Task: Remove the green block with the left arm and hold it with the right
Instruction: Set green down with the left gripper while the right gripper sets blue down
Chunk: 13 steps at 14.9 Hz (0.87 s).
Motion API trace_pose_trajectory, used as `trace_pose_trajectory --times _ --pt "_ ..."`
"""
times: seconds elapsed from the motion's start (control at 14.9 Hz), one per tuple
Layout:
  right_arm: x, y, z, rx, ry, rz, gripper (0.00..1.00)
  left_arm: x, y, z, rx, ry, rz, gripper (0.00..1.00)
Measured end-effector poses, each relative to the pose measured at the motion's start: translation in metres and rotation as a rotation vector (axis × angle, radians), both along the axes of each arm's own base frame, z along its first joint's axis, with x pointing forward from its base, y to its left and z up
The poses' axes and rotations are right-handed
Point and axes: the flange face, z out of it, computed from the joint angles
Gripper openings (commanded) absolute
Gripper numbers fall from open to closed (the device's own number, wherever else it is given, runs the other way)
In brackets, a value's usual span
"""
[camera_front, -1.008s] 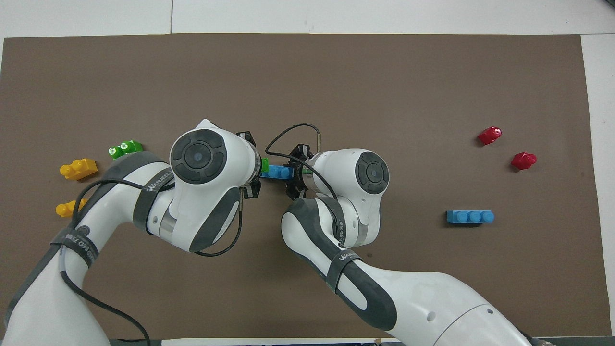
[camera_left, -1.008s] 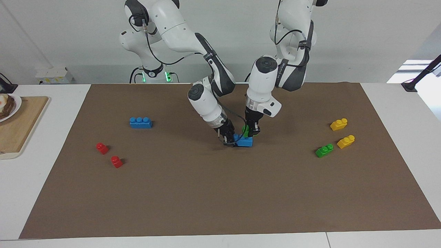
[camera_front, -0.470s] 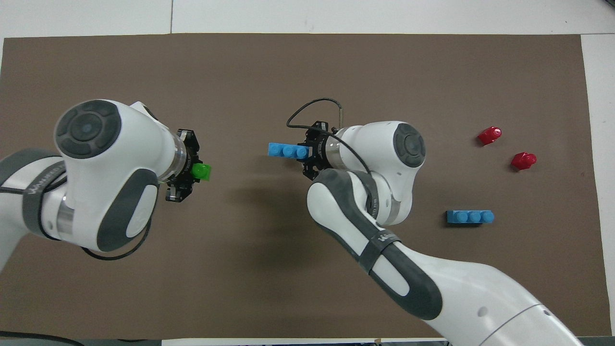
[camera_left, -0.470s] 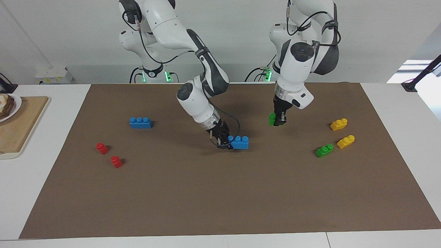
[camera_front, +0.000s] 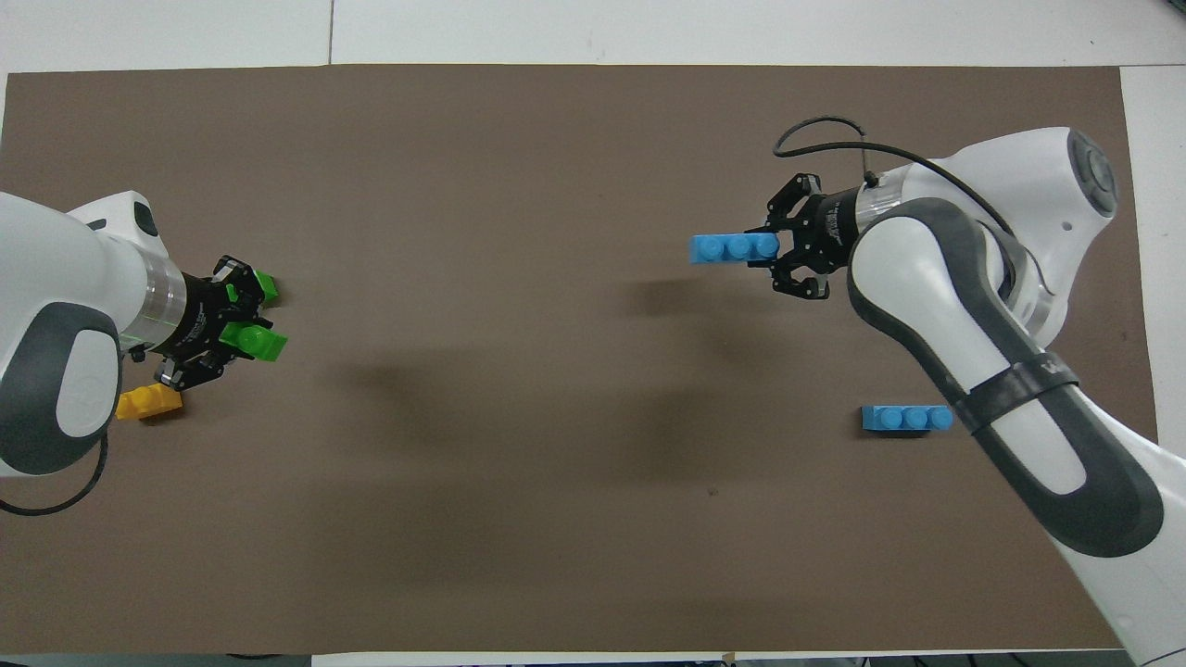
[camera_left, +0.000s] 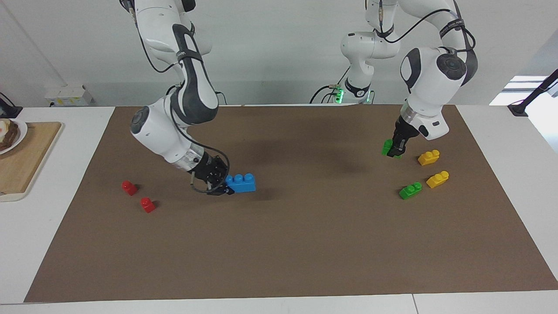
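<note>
Brown-matted counter (camera_left: 279,261): left hand (camera_left: 396,150) clamped on green block (camera_left: 386,147), aloft above yellow bricks (camera_left: 429,157); right hand (camera_left: 216,185) clamped on blue brick (camera_left: 241,183), well apart.

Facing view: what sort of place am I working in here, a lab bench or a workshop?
Most likely a robotics lab bench: two Franka arms stand at a white table covered by a brown mat, toy bricks such as the yellow bricks lie scattered on it, and the wall is plain white.

Green block (camera_left: 386,147) pulled off blue brick (camera_left: 241,182); arms swung apart.
</note>
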Motion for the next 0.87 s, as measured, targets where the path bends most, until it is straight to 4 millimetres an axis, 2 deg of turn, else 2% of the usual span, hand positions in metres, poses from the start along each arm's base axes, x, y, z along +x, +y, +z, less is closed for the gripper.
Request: trace_pose_trajectory --times 0.2,0.4,0.6,0.87 --pt "-0.011 -0.066 -0.024 -0.005 0.041 -0.002 0.0 -0.002 0.023 -0.009 -0.011 0.011 -0.188 0.04" --pt "-0.033 -0.12 -0.046 -0.013 0.086 -0.051 0.0 -0.017 0.025 -0.04 -0.035 0.069 -0.44 0.04" --pt "-0.059 -0.15 -0.062 -0.018 0.099 -0.037 0.0 -0.028 0.035 -0.066 -0.056 0.084 -0.601 0.05" --pt "-0.079 -0.176 -0.082 -0.028 0.09 -0.03 0.0 -0.041 0.038 -0.094 -0.064 0.093 -0.661 0.06"
